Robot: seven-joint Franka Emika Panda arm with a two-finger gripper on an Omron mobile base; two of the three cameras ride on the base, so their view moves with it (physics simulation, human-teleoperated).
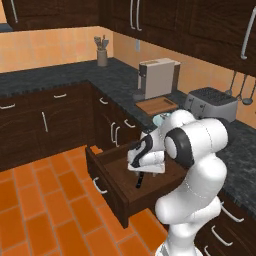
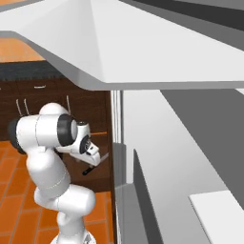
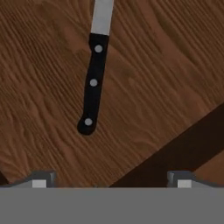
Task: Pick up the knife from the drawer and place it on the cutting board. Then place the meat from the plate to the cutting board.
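Over the open drawer (image 1: 117, 192), the gripper (image 3: 111, 177) hangs with fingers (image 3: 40, 179) spread.
The knife (image 3: 94, 83) lies flat on the drawer floor, untouched; it looks stiff, light, thin, so the black handle seems the safest grip.

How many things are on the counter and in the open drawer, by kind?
coffee machine: 1
toaster: 1
cutting board: 1
utensil holder: 1
plate: 1
knife, in the drawer: 1
Total: 6
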